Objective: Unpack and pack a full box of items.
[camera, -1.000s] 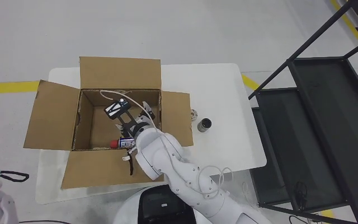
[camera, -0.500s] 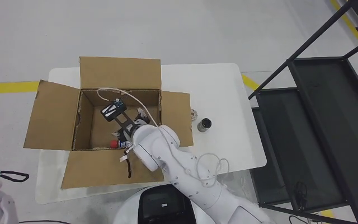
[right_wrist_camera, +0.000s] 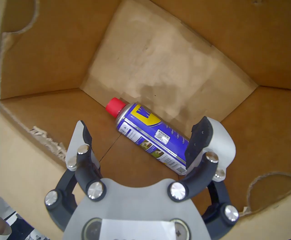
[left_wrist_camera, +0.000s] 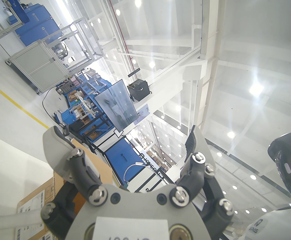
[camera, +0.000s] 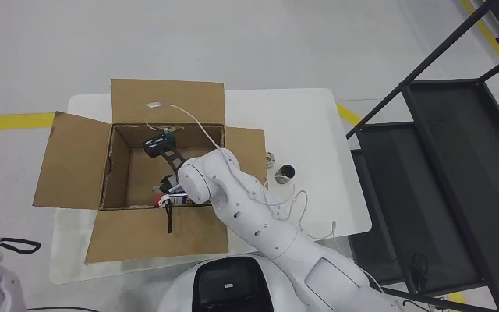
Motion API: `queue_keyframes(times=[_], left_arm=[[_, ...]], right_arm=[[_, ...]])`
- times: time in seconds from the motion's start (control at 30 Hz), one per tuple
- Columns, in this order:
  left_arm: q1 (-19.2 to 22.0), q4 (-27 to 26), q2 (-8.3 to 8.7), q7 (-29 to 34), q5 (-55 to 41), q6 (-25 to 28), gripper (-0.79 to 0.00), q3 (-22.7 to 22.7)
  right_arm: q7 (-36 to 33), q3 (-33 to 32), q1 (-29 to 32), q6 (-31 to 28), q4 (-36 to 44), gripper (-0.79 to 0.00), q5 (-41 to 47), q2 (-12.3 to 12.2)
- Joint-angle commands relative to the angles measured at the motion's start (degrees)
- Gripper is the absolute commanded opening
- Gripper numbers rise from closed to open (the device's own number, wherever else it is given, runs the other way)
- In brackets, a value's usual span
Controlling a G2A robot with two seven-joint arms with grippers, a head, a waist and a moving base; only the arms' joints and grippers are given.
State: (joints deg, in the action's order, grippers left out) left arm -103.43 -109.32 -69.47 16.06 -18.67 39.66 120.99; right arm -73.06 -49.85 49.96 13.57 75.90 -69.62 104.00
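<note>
Looks like a factory hall or industrial lab. Shows a high white ceiling [left_wrist_camera: 245, 34] with rows of lights [left_wrist_camera: 255, 90] and bare beams [left_wrist_camera: 159, 59], blue machine cabinets [left_wrist_camera: 34, 20], a framed cell [left_wrist_camera: 38, 61] and a hanging screen [left_wrist_camera: 116, 105]. Has a grey floor [camera: 234, 39] marked with yellow lines [camera: 23, 121], and a black steel rack [camera: 444, 117] beside the white counter [camera: 312, 132].

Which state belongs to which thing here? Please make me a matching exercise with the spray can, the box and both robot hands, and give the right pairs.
Things:
1. spray can
2. box
3. right hand
4. left hand

States:
A. open, pointing up at the ceiling
B. flaps spread, standing on the table
C. lying on its side on the box floor
D. open, held over the can inside the box

Pairs: 1-C, 2-B, 3-D, 4-A
</note>
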Motion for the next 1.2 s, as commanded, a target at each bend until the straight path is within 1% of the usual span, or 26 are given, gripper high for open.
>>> queue_keyframes(times=[0.0,0.13,0.27,0.43,0.73,0.97,1.17], left_arm=[[0.0,0.0,0.00,0.0,0.0,0.0,0.000,0.0],[0.0,0.0,0.00,0.0,0.0,0.0,0.000,0.0],[0.0,0.0,0.00,0.0,0.0,0.0,0.000,0.0],[0.0,0.0,0.00,0.0,0.0,0.0,0.000,0.0],[0.0,0.0,0.00,0.0,0.0,0.0,0.000,0.0],[0.0,0.0,0.00,0.0,0.0,0.0,0.000,0.0],[0.0,0.0,0.00,0.0,0.0,0.0,0.000,0.0]], right_arm=[[-0.8,0.1,-1.3,0.3,-3.0,0.000,0.8,0.2],[-1.3,0.4,-3.7,-0.4,-7.3,0.000,1.7,0.6],[-1.4,0.4,-4.7,-1.4,-9.0,0.000,3.4,0.9],[-1.0,0.4,-5.1,-2.0,-9.6,-0.022,5.0,1.0],[-1.1,0.9,-5.6,-3.9,-9.2,0.000,6.5,1.1],[-1.5,0.6,-7.2,-4.7,-12.2,0.000,7.4,1.2],[-3.4,0.8,-7.9,-7.5,-13.6,0.000,9.3,1.2]])
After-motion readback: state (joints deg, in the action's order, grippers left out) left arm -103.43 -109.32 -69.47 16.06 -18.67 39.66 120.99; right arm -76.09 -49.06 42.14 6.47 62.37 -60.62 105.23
